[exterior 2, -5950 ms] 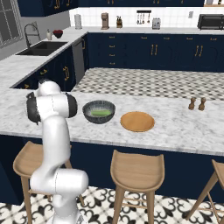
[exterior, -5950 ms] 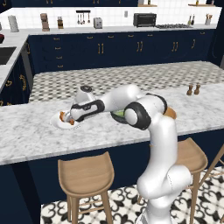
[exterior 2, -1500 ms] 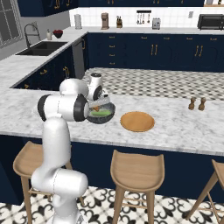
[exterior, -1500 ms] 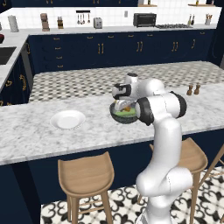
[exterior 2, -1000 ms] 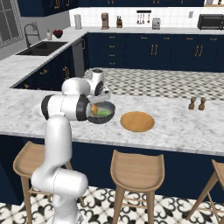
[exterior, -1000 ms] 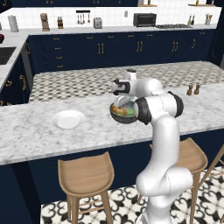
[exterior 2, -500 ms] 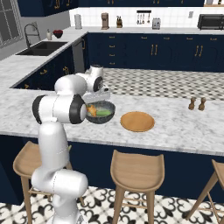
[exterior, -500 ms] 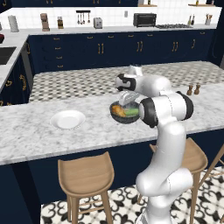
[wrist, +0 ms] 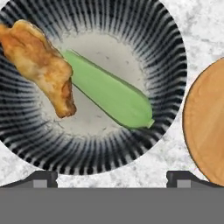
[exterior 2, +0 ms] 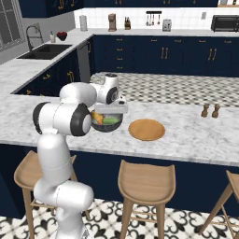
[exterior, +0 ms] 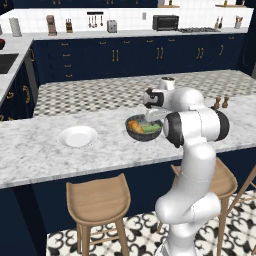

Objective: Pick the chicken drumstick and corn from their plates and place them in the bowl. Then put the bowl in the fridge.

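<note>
While the white arm [exterior: 192, 150] rose from the floor between the wooden stools [exterior: 97, 200], the long marble counter [exterior: 35, 150] stretched across both base views, with navy cabinets [exterior: 125, 57] and a second worktop behind it. Largest of the things on the counter, the dark speckled bowl [exterior: 145, 134] sat near the middle of the marble, directly under the hand. To its left in the left base view, well apart, lay the glossy white plate [exterior: 77, 136], bare. On the bowl's other side, just beside it, lay the orange-brown plate [exterior 2: 146, 129], also bare; in the hand view its rim [wrist: 205, 127] came close to the bowl [wrist: 166, 52] without touching. Two small shakers [exterior 2: 210, 111] stood farther along the counter.

Above the bowl hovered the gripper [wrist: 112, 177], its two dark fingertips [wrist: 41, 178] spread wide at the bottom of the hand view, holding nothing. Inside the bowl, on its lighter grey floor, the corn [wrist: 109, 89] lay as a green cylinder running diagonally. Beside it, overlapping the corn's upper end, lay the chicken drumstick [wrist: 41, 63], golden-brown, its broad end up against the bowl's ribbed wall and its narrow end pointing toward the floor of the bowl.
</note>
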You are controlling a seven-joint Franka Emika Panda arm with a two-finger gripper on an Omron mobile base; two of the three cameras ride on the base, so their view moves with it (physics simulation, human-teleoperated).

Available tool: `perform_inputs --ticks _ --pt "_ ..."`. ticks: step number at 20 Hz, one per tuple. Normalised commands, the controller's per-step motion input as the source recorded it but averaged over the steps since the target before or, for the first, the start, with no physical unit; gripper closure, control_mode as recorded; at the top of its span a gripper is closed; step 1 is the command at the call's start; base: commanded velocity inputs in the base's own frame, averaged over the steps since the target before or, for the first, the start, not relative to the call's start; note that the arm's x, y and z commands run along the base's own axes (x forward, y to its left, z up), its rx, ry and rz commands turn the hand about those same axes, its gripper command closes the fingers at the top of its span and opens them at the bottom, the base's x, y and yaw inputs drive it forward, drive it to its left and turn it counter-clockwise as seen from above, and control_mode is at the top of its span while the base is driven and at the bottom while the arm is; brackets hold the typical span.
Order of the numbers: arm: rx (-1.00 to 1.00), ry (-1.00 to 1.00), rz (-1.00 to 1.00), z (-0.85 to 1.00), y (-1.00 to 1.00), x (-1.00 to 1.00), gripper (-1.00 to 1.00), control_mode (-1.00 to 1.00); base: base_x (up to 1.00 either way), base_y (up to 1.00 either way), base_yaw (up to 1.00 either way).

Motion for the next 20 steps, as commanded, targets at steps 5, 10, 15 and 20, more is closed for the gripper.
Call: perform_inputs --ticks 5,10,15,20 --pt "0.06 0.09 -0.6 0.0 0.08 -0.03 -1.0 -1.0 0.0 0.0 0.0" --pt "0.0 0.07 -0.51 0.0 -0.01 -0.1 -1.0 -1.0 0.0 0.0 0.0" --pt "0.0 0.04 -0.39 -0.1 0.0 -0.24 -1.0 -1.0 0.0 0.0 0.0" --pt "0.0 0.03 -0.23 -0.32 0.0 0.18 -1.0 -1.0 0.0 0.0 0.0"
